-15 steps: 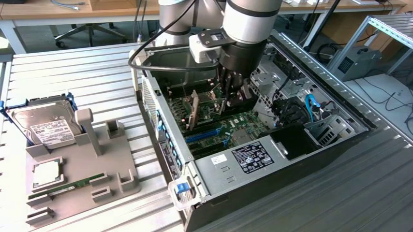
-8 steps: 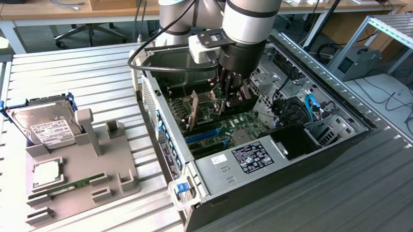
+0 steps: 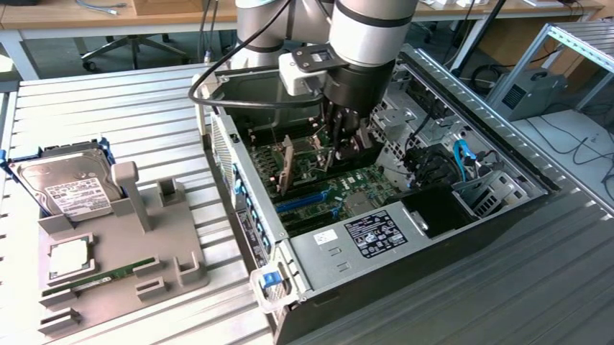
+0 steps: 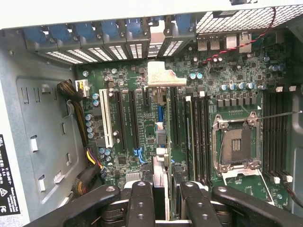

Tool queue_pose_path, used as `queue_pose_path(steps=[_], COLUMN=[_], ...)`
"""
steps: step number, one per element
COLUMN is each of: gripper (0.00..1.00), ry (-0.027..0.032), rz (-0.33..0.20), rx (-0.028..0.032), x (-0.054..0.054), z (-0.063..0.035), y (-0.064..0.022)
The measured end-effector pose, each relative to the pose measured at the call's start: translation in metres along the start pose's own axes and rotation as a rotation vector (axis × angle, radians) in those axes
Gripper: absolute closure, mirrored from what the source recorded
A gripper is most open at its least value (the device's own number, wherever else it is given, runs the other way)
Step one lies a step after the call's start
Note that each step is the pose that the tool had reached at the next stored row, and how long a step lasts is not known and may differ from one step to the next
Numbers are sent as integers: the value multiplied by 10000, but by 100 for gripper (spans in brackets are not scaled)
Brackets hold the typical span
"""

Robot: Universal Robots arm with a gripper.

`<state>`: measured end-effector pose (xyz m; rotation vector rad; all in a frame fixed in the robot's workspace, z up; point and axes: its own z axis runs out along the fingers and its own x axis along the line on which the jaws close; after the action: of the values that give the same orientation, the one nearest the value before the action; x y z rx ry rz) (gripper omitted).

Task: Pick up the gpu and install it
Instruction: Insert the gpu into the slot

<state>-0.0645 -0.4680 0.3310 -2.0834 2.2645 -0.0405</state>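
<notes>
Inside the open computer case (image 3: 287, 237), the gpu (image 4: 161, 124) stands on edge over the motherboard's expansion slots (image 4: 124, 120). I see it from above as a thin strip. Its pale bracket end (image 4: 163, 75) points at the rear slot covers with blue latches (image 4: 113, 30). The card's other end runs in between the black fingers (image 4: 141, 203) of my gripper (image 4: 168, 201), which is shut on it. In the exterior view the gripper (image 3: 338, 152) reaches down into the case, with the gpu (image 3: 285, 169) standing upright on its left side, near the rear wall.
An open CPU socket (image 4: 236, 146) and memory slots (image 4: 201, 137) lie beside the card. Cable bundles (image 4: 80, 113) run along the board's edge. Outside the case, a grey fixture (image 3: 125, 251) holds a hard drive (image 3: 67, 187) and a RAM stick (image 3: 106, 273).
</notes>
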Motion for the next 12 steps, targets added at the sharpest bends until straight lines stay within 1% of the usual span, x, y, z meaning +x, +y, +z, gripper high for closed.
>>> queue_pose_path(steps=[4, 6, 7, 8, 9, 10, 11, 12], gripper=[73, 73, 73, 73, 73, 73, 73, 73], ry=[2, -13, -90, -228, -328, -502, -608, -657], rz=[-1, 0, 6, 15, 21, 32, 40, 43], rx=[-1, -2, -8, -19, -28, -42, -51, -54], x=[3, 4, 6, 8, 10, 12, 14, 15], z=[2, 4, 4, 3, 3, 4, 3, 4], y=[6, 8, 8, 8, 7, 7, 8, 8])
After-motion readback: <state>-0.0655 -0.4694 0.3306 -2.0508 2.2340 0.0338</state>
